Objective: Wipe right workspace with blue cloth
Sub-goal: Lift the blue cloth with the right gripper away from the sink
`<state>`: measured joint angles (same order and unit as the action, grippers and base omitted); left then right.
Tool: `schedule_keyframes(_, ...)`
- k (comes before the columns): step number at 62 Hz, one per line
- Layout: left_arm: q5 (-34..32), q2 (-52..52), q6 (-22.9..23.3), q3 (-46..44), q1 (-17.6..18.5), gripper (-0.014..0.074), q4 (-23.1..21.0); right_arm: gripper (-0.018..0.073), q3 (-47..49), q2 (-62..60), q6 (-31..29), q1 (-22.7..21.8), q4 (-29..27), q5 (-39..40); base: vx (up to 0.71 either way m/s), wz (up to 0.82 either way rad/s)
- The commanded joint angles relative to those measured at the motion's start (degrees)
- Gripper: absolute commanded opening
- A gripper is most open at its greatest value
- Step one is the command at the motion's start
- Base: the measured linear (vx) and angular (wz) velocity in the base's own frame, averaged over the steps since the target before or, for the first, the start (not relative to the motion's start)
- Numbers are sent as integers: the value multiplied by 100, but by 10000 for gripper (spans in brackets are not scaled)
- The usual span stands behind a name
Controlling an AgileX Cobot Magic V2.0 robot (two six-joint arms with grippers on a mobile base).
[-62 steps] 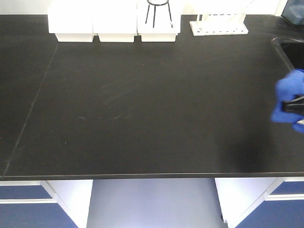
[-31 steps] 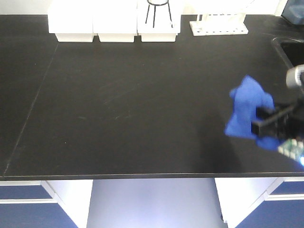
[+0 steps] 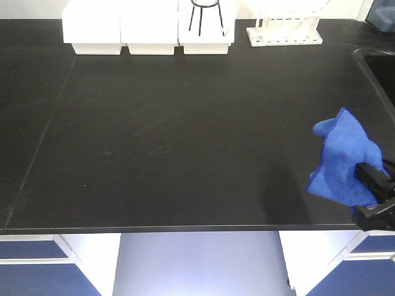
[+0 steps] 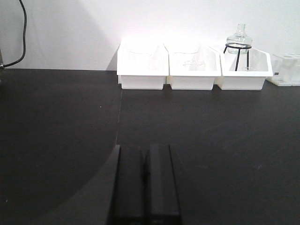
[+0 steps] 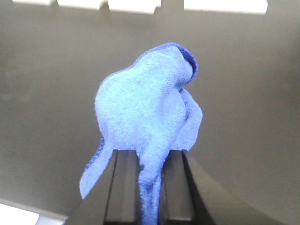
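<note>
The cloth (image 5: 145, 112) is soft, nubbly blue microfibre with a stitched hem. Below the cloth, the benchtop (image 3: 185, 123) is matt black (faintly scuffed). Well behind the cloth, the bins (image 3: 148, 28) look like smooth white plastic, and the flask (image 4: 240, 35) is clear glass.

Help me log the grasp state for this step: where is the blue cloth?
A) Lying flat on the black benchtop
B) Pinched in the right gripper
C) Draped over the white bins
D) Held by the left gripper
B: in the right wrist view the blue cloth bunches up from between the closed fingers of the right gripper, while the left gripper is shut on nothing.
</note>
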<state>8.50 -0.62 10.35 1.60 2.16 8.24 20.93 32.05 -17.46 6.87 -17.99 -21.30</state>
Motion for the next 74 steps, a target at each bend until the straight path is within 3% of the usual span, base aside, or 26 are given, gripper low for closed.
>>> schedule_keyframes(1, -460, -86, 49, 175, 28, -6, 5, 3, 152, -91, -48, 12, -9, 384, 0, 0)
schedule_keyframes(74, -460, -86, 49, 175, 28, -6, 5, 3, 152, -99, -48, 12, -9, 379, 0, 0)
